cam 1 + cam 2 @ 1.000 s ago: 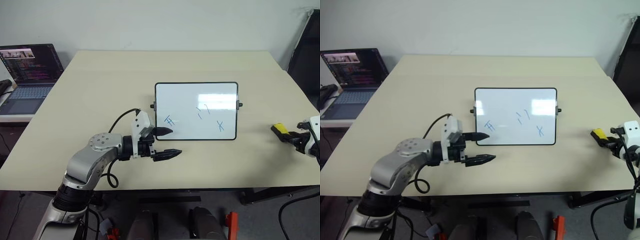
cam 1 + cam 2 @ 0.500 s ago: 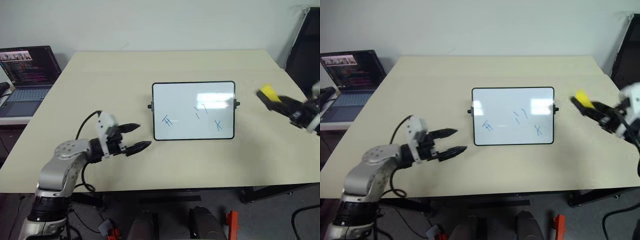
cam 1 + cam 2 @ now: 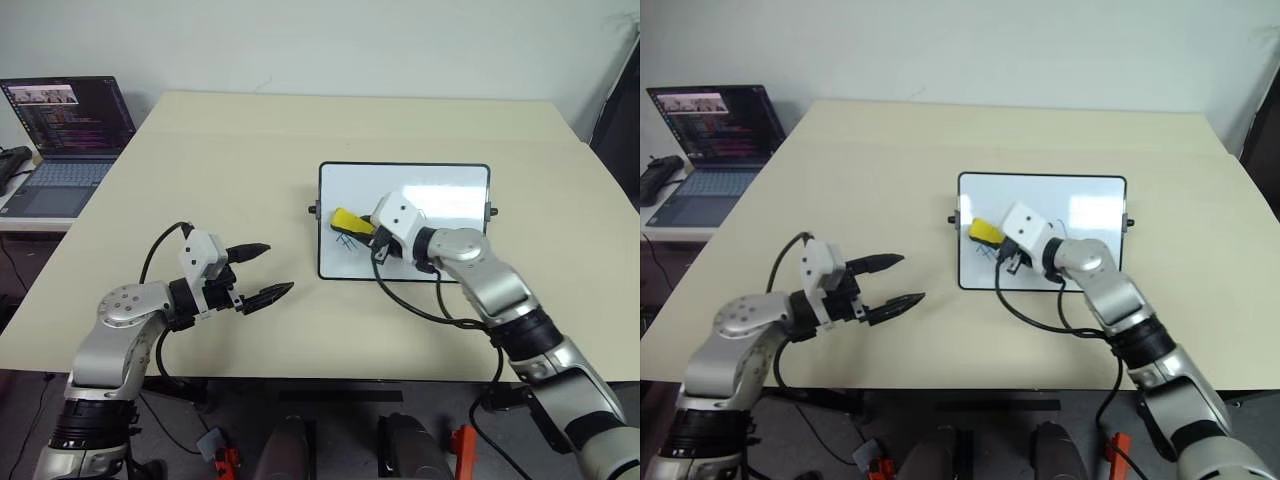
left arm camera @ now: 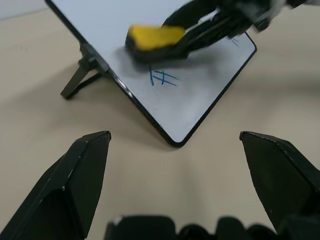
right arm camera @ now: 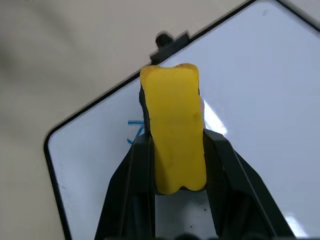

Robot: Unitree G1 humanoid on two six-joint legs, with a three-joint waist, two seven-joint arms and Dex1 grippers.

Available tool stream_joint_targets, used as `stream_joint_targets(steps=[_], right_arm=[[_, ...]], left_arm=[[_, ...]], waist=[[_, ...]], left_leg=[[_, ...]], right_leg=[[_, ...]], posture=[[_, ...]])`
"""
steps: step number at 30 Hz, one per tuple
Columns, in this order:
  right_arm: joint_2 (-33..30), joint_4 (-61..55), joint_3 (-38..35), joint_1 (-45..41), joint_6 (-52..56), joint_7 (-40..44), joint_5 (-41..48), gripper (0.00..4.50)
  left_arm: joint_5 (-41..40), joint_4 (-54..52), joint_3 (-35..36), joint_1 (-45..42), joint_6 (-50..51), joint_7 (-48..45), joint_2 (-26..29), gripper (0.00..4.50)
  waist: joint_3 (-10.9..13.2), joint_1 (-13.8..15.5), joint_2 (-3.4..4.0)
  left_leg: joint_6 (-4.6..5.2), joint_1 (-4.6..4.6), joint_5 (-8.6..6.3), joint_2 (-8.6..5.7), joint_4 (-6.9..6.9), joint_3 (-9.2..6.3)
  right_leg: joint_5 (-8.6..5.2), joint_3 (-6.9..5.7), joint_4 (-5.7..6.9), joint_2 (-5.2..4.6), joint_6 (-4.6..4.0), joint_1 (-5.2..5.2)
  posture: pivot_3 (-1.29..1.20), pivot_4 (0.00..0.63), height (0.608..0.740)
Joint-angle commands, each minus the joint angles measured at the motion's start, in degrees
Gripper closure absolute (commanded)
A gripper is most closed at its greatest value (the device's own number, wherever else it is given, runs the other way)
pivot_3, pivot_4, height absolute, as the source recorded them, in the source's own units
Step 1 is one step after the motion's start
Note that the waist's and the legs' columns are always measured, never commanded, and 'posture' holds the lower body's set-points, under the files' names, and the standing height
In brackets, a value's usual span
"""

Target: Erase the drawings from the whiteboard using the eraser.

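The whiteboard stands propped near the table's middle, and its stand leg shows in the left wrist view. My right gripper is shut on the yellow eraser and holds it against the board's left part. The eraser sits just above the blue hash-like drawing, which the right wrist view shows peeking out beside the eraser. My right arm hides the other drawings in the head views. My left gripper is open and holds nothing, hovering over the table to the left of the board's lower left corner.
An open laptop sits on a side table at the far left, with a dark handheld object beside it. A dark upright object stands past the table's right edge. A black cable loops from my right wrist over the table.
My right arm swung left from the table's right side, carrying the eraser onto the board's left part. My left gripper drew back leftwards from the board. The view also shifted.
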Motion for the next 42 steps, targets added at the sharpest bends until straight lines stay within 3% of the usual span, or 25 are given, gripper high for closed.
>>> stream_joint_targets(steps=[1, 9, 20, 27, 32, 37, 40, 42], right_arm=[[0.8, 5.2, -1.1, -2.4, -3.9, -2.1, -3.9, 3.54], [1.8, 11.2, -0.2, -3.3, -7.5, -4.0, -10.1, 3.54], [-0.6, 6.1, 6.4, 5.5, -0.5, 10.2, -12.5, 3.54], [0.3, 7.2, 3.7, 4.2, -1.5, 7.3, -12.6, 3.54], [0.4, -9.0, -7.5, 4.1, 5.7, 15.3, 4.4, 3.54], [-13.1, -26.7, -19.9, 8.7, 21.6, 22.0, 16.2, 3.54], [-25.6, -27.5, -28.8, 14.8, 22.1, 26.2, 17.5, 3.54], [-29.2, -26.6, -31.7, 17.5, 21.2, 26.8, 18.3, 3.54]], left_arm=[[-0.4, -3.8, 0.7, 0.4, 0.5, 1.3, 0.2, 0.00], [-1.3, -7.0, 0.8, 2.3, 2.7, 3.2, 0.0, 0.00], [-1.9, -6.8, 0.8, 1.7, 3.5, 3.2, -0.3, 0.00], [-1.6, -5.5, 0.3, 0.4, 3.2, 2.9, -0.2, 0.00], [-2.1, -5.8, 0.3, -0.9, 3.7, 2.6, -0.1, 0.00], [-4.5, -7.9, 2.0, -2.5, 6.1, 2.3, 1.5, 0.00], [-4.9, -7.7, 2.2, -4.5, 7.3, 1.1, 3.8, 0.00], [-5.0, -7.1, 2.1, -5.6, 7.4, 0.7, 4.5, 0.00]], waist=[[0.0, -0.2, 0.00], [0.0, -0.2, 0.00], [-0.2, -0.2, -0.11], [-0.2, -0.2, -0.11], [-0.1, 0.0, -0.08], [-0.1, 0.4, -0.08], [-0.1, 1.0, -0.12], [-0.1, 1.0, -0.11]], left_leg=[[0.00, 0.00, 0.00, 0.00, 0.00, 0.00], [0.09, 0.48, 0.07, 0.03, 0.12, 0.02], [0.10, 1.16, 0.07, 0.09, 0.10, -0.02], [0.12, 1.53, 0.09, 0.13, 0.11, -0.01], [0.13, 1.25, 0.09, 0.13, 0.12, -0.03], [0.02, 0.47, 0.00, 0.06, 0.04, -0.21], [-0.07, 0.22, -0.14, 0.00, -0.03, -0.23], [-0.06, -0.06, -0.15, -0.01, -0.03, -0.12]], right_leg=[[0.01, 0.00, 0.00, 0.01, -0.01, 0.00], [0.05, 0.01, 0.12, 0.06, -0.07, 0.44], [-0.24, -0.02, 0.05, 0.08, -0.33, 1.15], [-0.28, -0.01, 0.03, 0.08, -0.25, 1.25], [-0.28, -0.01, 0.04, 0.08, -0.24, 1.20], [0.03, -0.12, -0.04, 0.04, -0.07, 0.60], [-0.17, -0.19, -0.17, -0.01, -0.01, 0.42], [-0.18, -0.13, -0.16, -0.02, 0.01, 0.06]], posture=[[0.00, 0.150, 0.740], [0.00, 0.150, 0.740], [0.00, 0.150, 0.740], [0.00, 0.150, 0.740], [0.00, 0.150, 0.740], [0.00, 0.150, 0.740], [0.00, 0.150, 0.740], [0.00, 0.150, 0.740]])
